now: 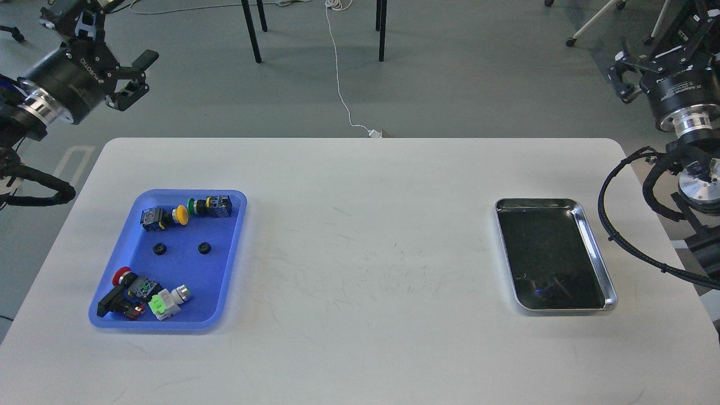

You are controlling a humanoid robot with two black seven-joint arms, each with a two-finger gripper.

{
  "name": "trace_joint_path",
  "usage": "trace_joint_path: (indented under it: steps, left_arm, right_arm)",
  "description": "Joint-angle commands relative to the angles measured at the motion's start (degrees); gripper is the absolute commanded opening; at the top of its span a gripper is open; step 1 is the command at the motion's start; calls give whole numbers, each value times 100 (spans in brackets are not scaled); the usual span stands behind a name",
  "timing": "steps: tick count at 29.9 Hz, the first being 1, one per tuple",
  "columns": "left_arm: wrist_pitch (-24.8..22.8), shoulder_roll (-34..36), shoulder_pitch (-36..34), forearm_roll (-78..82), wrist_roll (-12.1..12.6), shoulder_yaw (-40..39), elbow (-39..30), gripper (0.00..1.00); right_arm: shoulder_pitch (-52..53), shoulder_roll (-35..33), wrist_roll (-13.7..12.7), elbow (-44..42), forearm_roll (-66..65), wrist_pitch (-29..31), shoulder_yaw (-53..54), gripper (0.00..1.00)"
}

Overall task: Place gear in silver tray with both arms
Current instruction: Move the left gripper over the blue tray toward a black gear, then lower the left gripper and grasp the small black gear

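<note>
Two small black gears lie in the blue tray [235, 236], one on the left [160, 248] and one on the right [203, 247]. The silver tray [597, 247] sits on the right of the white table and holds nothing. My left gripper [104, 36] is open and empty, high at the far left, beyond the table's back edge and well away from the blue tray. My right gripper [655, 48] is open and empty, at the far right above the floor, behind the silver tray.
The blue tray also holds several push-button switches: yellow [180, 214], green [192, 207], red [121, 277] and a green-and-white block [160, 305]. The white table [365, 270] spans the view. Chair legs [252, 31] and a white cable [337, 73] are on the floor behind.
</note>
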Motion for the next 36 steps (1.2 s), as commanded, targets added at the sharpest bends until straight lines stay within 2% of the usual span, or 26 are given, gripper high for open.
trace_joint_path:
  steps: [1, 4, 7, 11, 15, 17, 19, 22, 30, 36]
  left_arm:
    - [155, 388, 2, 923, 0, 44, -988, 96]
    - [210, 722, 107, 2504, -113, 71, -1454, 96]
    - [297, 1135, 572, 3807, -394, 62, -1894, 95]
    - [552, 1733, 924, 4871, -395, 228, -2308, 95]
    - [824, 2155, 1021, 6390, -395, 974, -2414, 95]
    - [1139, 2270, 1021, 7146, -421, 1369, -2414, 94]
    - [1578, 2279, 1021, 7701, -421, 1730, -2388, 93]
    - [1958, 2209, 1030, 8264, -421, 2117, -2213, 88]
    - [2046, 1497, 1030, 8477, -351, 2400, -1562, 72]
    - [2046, 1181, 1048, 8503, -360, 2417, -1088, 56]
  right_arm:
    - [-120, 27, -2, 194, 0, 25, 47, 99]
    - [-173, -16, -2, 274, 0, 200, 82, 99]
    - [-182, -104, -2, 238, 0, 499, 205, 99]
    - [-199, -175, -2, 238, 0, 637, 223, 99]
    - [-322, -105, 41, 238, 0, 637, 232, 99]
    - [-375, -52, 182, 221, 0, 637, 223, 99]
    - [-454, 18, 287, 230, 0, 637, 223, 99]
    - [-489, 150, 297, 273, 0, 637, 232, 99]
    - [-515, 80, 297, 230, 0, 637, 275, 99]
    - [-577, 45, 297, 221, 0, 637, 328, 99]
